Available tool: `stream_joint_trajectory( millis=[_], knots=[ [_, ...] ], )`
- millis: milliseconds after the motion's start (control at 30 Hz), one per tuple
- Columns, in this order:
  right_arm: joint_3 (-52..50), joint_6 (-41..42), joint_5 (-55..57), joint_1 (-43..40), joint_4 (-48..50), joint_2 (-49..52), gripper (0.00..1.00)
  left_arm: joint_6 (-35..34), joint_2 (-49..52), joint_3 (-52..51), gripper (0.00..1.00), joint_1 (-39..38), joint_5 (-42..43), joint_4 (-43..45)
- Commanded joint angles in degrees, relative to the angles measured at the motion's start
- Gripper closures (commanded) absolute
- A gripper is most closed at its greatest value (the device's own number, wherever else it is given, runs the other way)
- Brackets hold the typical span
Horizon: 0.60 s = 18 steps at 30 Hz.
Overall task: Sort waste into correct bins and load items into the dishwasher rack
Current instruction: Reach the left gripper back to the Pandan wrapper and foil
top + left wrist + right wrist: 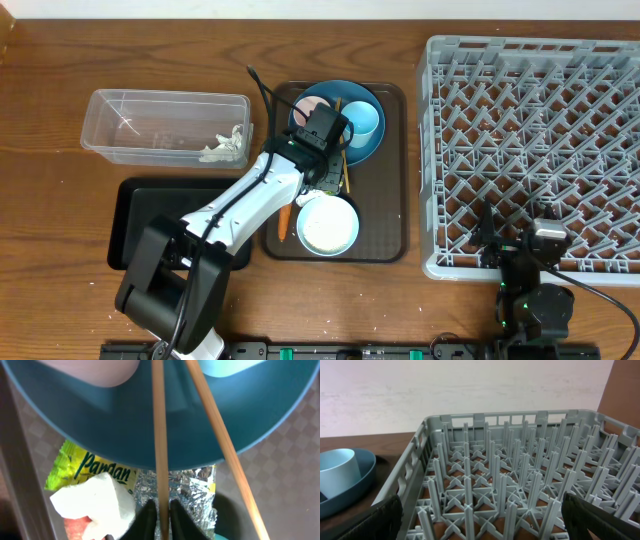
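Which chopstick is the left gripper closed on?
The vertical chopstick in the left wrist view, pinched in the left gripper; the slanted chopstick passes beside it, untouched.

brown serving tray (386, 205) on wooden table (50, 210).

left rear of table (60, 60): box (165, 125), with tissue (225, 147) in its right end. directly in front of box: shallow tray (135, 225). centre: serving tray (395, 180), carrying plate (365, 148) at rear and bowl (327, 225) at front. on plate: left cup (312, 107), right cup (365, 120), and chopsticks (342, 165) laid across toward bowl. just left of bowl: carrot (284, 220). partly under plate rim: wrapper (90, 467). right of serving tray, just beside it: rack (540, 150).
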Motion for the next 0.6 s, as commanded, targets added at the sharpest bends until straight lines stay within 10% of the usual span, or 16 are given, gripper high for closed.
stream_joint_trajectory(
  millis=[0, 333, 567],
  knots=[
    [-0.11, 0.79, 0.39, 0.83, -0.17, -0.20, 0.01, 0.17, 0.55, -0.50, 0.94, -0.13, -0.63, -0.28],
    [-0.11, 0.79, 0.39, 0.83, -0.17, -0.20, 0.01, 0.17, 0.20, -0.48, 0.90, -0.11, -0.68, 0.20],
    [-0.11, 0.79, 0.39, 0.83, -0.17, -0.20, 0.01, 0.17, 0.22, -0.48, 0.50, -0.11, -0.66, 0.17]
  ],
)
